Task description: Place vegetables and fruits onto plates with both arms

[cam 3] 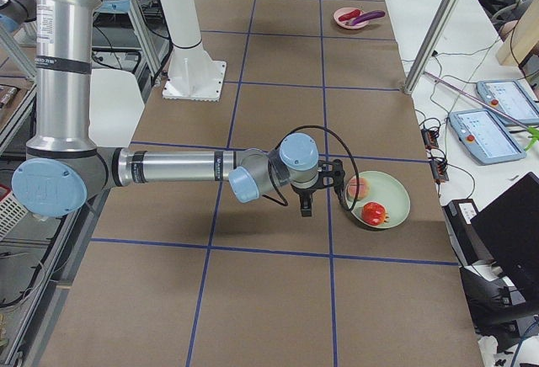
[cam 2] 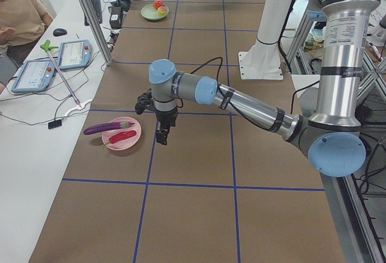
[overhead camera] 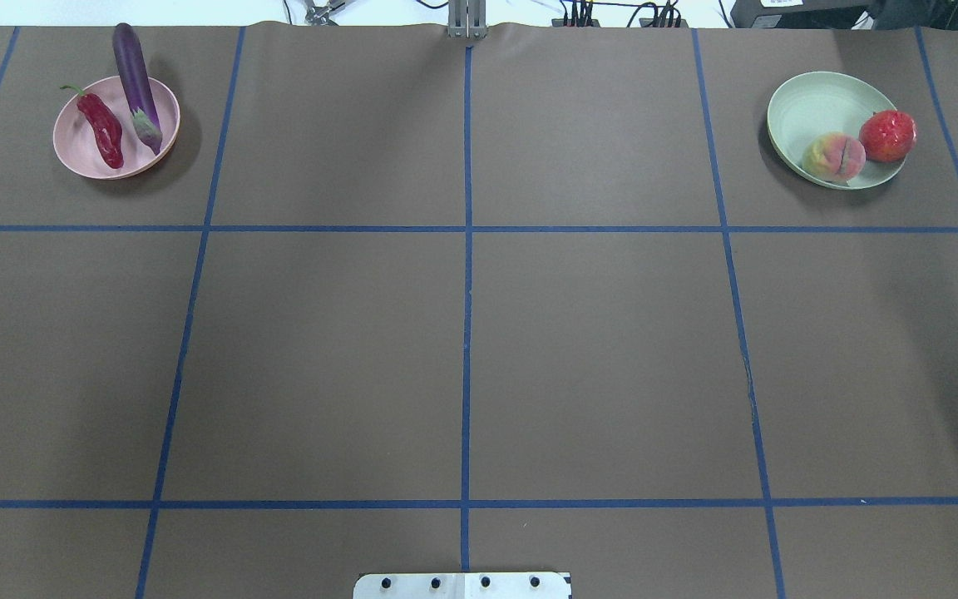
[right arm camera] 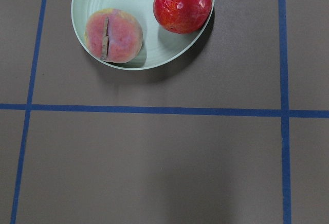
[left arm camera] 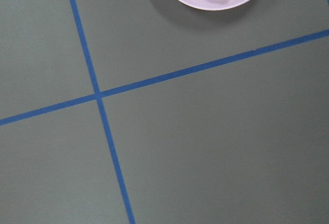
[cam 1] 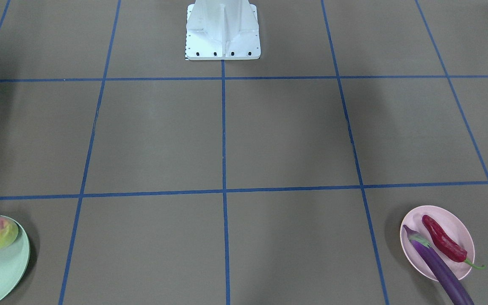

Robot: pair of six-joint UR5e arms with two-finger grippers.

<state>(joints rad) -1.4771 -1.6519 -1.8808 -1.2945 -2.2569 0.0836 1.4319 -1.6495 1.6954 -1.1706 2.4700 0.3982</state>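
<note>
From the overhead feed, the pale pink round plate (overhead camera: 125, 162) sits at the table's 10 o'clock corner. The long glossy purple eggplant (overhead camera: 131, 71) lies on it, its far end reaching out over the rim at 12 o'clock. The wrinkled red chili (overhead camera: 105, 133) lies beside it on the plate's 9 o'clock side.

The pale mint green round plate (overhead camera: 812, 104) is at the table's 2 o'clock corner. The pink-yellow creased peach (overhead camera: 833, 157) rests on it at 6 o'clock, and the round red pomegranate (overhead camera: 887, 136) sits against its rim at 3 o'clock.

The black left gripper (cam 2: 161, 137) hangs pointing down over the brown table (overhead camera: 462, 349), near the pink plate but apart from it. Its wrist feed catches that plate at 1 o'clock.

The black right gripper (cam 3: 305, 209) hangs likewise near the green plate, which its wrist feed shows at 12 o'clock.

I only see either gripper from the side cameras, but both are wide open.
</note>
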